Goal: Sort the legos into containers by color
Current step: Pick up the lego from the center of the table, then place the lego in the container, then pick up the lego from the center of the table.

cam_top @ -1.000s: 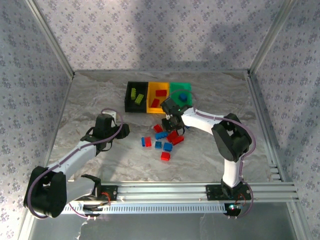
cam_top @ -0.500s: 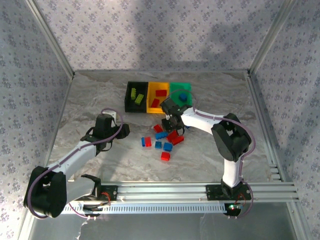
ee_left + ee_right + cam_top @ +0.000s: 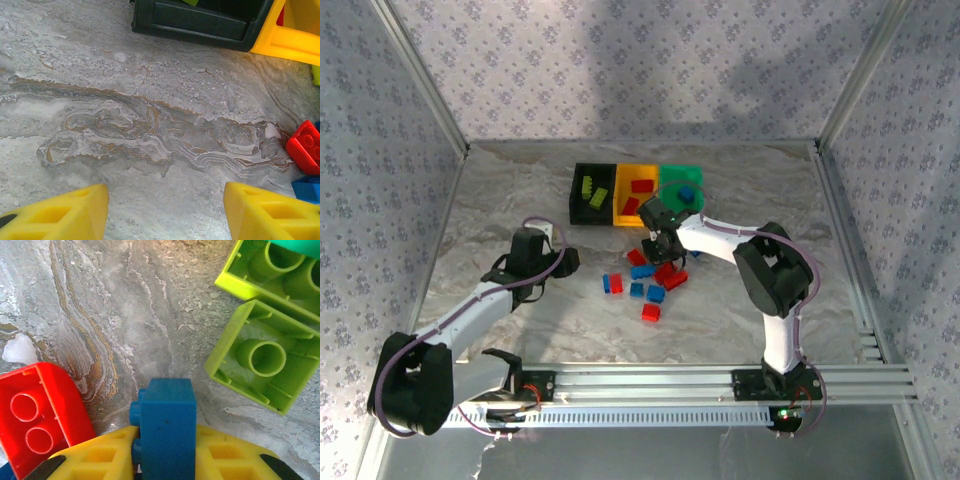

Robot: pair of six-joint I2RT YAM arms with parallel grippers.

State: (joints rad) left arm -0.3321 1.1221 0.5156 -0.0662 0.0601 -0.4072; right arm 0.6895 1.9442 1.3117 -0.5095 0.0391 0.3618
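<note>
Item: blue lego brick point(image 3: 166, 425), pinched in the right claw point(image 3: 162, 462) beside a red brick point(image 3: 40, 415) and lime bricks point(image 3: 260, 360) on the counter point(image 3: 100, 300), presumably bound for the teal bin point(image 3: 672, 172) already holding blue; left claw point(image 3: 165, 212) spread, empty, near the black bin point(image 3: 200, 22).

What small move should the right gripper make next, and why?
Probably lift straight up, ready to head for the teal bin: the right gripper is shut on a blue brick, and that bin holds a blue one.
</note>
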